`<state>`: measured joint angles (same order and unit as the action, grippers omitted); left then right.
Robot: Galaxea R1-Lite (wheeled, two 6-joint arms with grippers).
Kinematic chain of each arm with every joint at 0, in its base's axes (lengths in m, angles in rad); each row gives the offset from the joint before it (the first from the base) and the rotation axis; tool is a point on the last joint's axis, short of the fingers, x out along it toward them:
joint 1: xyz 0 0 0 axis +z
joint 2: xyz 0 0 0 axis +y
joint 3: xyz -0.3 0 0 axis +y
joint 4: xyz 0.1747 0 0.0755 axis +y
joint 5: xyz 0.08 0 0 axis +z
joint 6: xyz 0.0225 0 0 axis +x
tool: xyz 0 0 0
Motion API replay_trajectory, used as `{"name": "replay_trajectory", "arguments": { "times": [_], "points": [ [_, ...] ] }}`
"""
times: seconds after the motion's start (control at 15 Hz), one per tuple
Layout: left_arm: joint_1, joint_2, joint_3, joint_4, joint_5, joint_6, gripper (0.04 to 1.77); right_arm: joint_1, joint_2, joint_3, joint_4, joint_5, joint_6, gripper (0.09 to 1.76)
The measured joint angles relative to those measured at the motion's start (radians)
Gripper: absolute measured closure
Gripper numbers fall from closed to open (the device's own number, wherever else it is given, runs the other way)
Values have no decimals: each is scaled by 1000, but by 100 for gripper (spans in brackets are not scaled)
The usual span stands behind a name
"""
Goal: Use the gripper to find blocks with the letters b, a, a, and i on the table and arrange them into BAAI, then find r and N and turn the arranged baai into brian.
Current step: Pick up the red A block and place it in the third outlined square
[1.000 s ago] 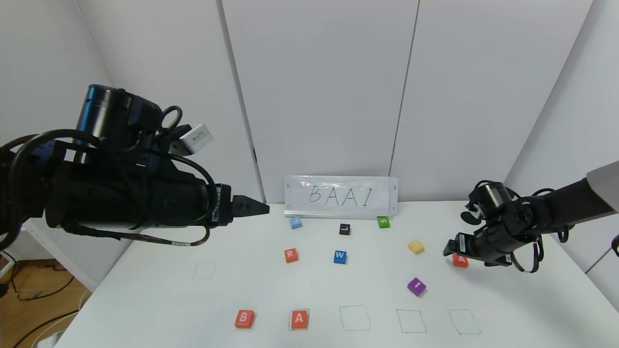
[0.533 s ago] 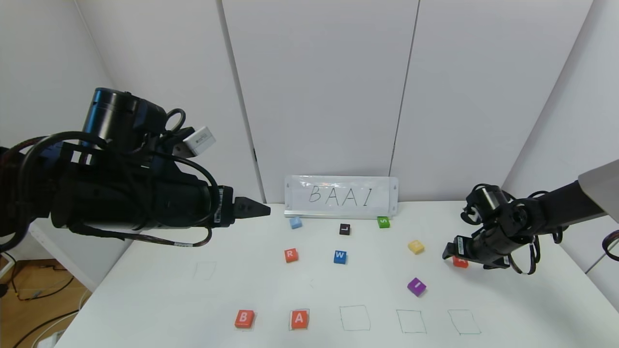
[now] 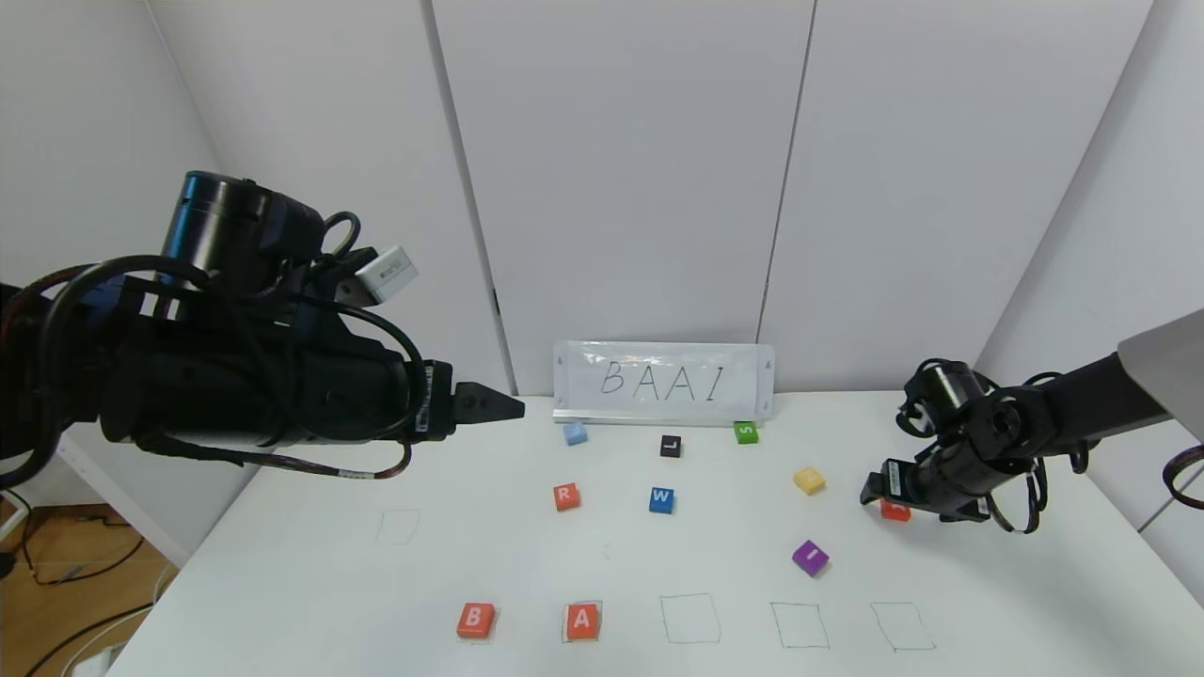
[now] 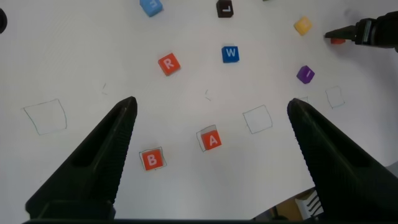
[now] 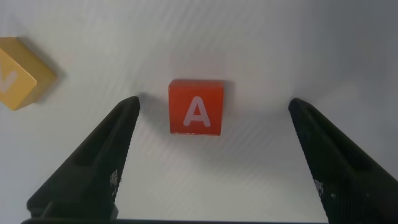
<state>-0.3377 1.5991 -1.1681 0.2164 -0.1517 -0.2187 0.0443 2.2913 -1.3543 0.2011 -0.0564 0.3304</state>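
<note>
Orange-red A block [image 5: 196, 107], lying flat, letter upright, is framed by the right gripper's [image 5: 208, 155] wide-spread jaws.

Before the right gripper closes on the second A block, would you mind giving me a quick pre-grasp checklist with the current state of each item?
1. right gripper open: ok.
2. second A block lies between its fingers: ok.
3. Fingers low enough to grip: cannot tell.
4. yellow block outside the jaws: ok.
5. Third drawn square free for placement: ok.
6. left gripper open, raised away from the right arm: ok.
</note>
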Motion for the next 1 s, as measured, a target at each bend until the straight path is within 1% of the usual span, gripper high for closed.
{"name": "replay_trajectory", "arguments": {
  "times": [0.07,0.2,0.27,0.4,0.53,0.6,1.0],
  "points": [
    [0,0,0,0,0,0,9,2,3,0,0,-14,-1,14],
    [0,0,0,0,0,0,9,6,8,-1,-3,-26,-1,49],
    [0,0,0,0,0,0,9,7,10,-2,-4,-28,-1,64],
    [0,0,-1,0,0,0,9,9,11,-3,-3,-30,-3,88],
    [0,0,-1,0,0,0,9,9,12,-3,-3,-30,-2,106],
    [0,0,-1,0,0,0,9,9,12,-3,-3,-30,-2,129],
    [0,0,-1,0,0,0,9,10,12,-3,-1,-30,-2,130]
  ]
}}
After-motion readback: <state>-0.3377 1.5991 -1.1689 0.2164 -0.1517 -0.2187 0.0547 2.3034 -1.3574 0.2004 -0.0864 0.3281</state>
